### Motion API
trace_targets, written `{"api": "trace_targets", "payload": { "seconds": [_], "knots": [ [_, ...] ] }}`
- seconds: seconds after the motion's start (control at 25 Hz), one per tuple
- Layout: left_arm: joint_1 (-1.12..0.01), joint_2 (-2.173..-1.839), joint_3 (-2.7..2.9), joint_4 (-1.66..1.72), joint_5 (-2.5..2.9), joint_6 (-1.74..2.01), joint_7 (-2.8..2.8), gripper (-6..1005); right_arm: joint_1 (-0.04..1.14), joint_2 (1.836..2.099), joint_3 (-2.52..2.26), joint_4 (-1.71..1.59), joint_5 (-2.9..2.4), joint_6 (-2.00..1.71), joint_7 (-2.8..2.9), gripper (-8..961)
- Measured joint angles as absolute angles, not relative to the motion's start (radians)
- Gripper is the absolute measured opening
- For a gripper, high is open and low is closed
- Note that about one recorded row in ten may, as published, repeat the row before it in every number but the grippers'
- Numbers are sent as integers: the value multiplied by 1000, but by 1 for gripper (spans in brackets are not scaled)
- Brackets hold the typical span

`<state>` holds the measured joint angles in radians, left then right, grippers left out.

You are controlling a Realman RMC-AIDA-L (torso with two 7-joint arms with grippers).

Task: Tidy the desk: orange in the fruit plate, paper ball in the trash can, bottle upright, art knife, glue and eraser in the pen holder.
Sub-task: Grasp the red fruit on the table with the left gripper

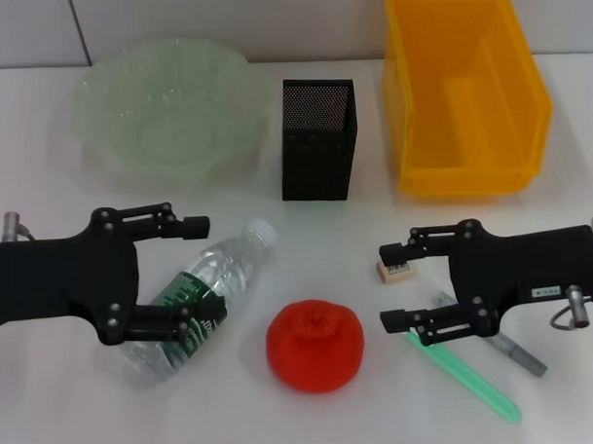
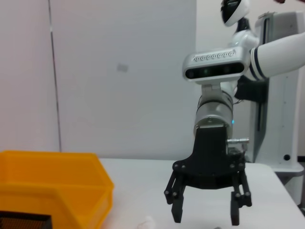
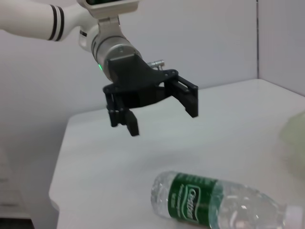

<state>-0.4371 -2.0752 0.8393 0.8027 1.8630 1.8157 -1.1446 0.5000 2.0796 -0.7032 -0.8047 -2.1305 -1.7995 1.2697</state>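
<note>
the work surface is a plain white table (image 1: 270,416), and behind it stands a pale wall with thin vertical seams. at the back of the table there are the fruit plate (image 1: 164,110) on the left, the pen holder (image 1: 318,140) in the middle and the trash can (image 1: 462,96) on the right, all three well apart from the grippers. the left gripper (image 1: 190,272) hangs above the table with its fingers spread wide, holding nothing — the bottle (image 1: 198,301) lies on its side just under it. the orange (image 1: 314,344) sits in the front middle, between both arms. the right gripper (image 1: 392,284) is also spread wide and empty; the eraser (image 1: 395,272) lies beside its upper finger, and a green pen-like tool (image 1: 466,377) lies near the lower one.
</note>
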Motion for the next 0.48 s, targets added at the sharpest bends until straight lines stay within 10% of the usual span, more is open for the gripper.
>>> {"api": "trace_targets", "payload": {
  "seconds": [0.48],
  "knots": [
    [-438, -2079, 1090, 765, 1728, 1667, -1140, 754, 392, 2078, -661, -937, -2134, -1825, 1330, 769]
  ]
}}
